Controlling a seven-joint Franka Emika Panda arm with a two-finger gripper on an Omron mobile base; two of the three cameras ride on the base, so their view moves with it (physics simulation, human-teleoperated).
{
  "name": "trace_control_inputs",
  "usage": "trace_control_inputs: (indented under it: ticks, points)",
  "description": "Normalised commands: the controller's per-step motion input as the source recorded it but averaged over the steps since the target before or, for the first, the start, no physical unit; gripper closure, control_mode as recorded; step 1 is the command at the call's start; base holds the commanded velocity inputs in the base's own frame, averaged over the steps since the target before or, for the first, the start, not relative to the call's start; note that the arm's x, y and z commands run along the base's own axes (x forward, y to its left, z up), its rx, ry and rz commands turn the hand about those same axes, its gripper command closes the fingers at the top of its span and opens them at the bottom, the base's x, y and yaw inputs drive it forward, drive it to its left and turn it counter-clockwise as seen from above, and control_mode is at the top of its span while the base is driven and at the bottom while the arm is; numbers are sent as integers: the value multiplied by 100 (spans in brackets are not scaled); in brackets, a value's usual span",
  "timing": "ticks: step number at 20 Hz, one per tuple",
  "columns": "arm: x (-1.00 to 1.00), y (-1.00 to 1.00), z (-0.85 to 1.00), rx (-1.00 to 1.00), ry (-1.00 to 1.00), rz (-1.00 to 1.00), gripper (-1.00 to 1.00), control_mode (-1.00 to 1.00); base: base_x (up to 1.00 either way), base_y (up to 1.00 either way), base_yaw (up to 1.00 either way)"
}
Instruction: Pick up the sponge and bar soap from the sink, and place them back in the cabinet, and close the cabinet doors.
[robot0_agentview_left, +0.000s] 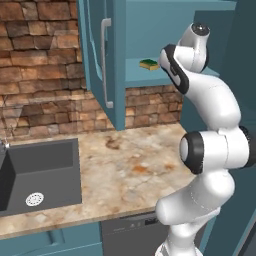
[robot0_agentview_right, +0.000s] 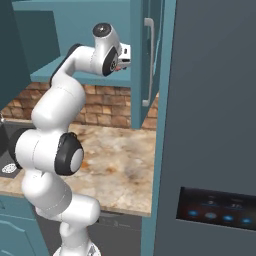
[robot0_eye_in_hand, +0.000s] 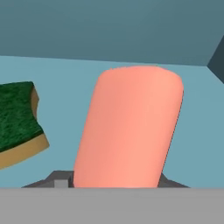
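The salmon-pink bar soap (robot0_eye_in_hand: 129, 127) stands up between the fingers of my gripper (robot0_eye_in_hand: 116, 183), which is shut on it just above the teal shelf (robot0_eye_in_hand: 65, 87) inside the cabinet. To its left on that shelf lies the sponge (robot0_eye_in_hand: 17, 118), yellow with a green top, and it also sits on the shelf (robot0_agentview_left: 142, 77) as the sponge (robot0_agentview_left: 149, 64) in the left base view. My arm reaches up into the open cabinet. Both cabinet doors stand open: the left door (robot0_agentview_left: 102, 60) and the right door (robot0_agentview_right: 147, 60). The sink (robot0_agentview_left: 45, 167) lies low at the left.
A marbled counter (robot0_agentview_left: 135, 165) runs below the cabinet, with a brick wall (robot0_agentview_left: 40, 70) behind. The white drain (robot0_agentview_left: 34, 199) lies in the sink. A tall dark fridge (robot0_agentview_right: 215, 125) stands close on the right. A dishwasher front (robot0_agentview_left: 130, 235) is under the counter.
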Motion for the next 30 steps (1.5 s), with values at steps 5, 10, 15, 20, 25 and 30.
trace_control_inputs:
  ticks: [5, 10, 15, 20, 25, 30]
  points:
    - [0, 0, -11, 0, 1, 0, -100, -100, 0, 0, 0]
    - [0, 0, -4, 0, 0, 0, -100, -100, 0, 0, 0]
    - [0, 0, -6, 0, 0, 0, -100, -100, 0, 0, 0]
    - [-29, 0, -2, 0, -2, 0, -100, -100, 0, 0, 0]
    - [-49, 0, 0, 0, -10, 0, -100, -100, 0, 0, 0]
    - [-89, 0, -1, 0, -8, 0, -100, -100, 0, 0, 0]
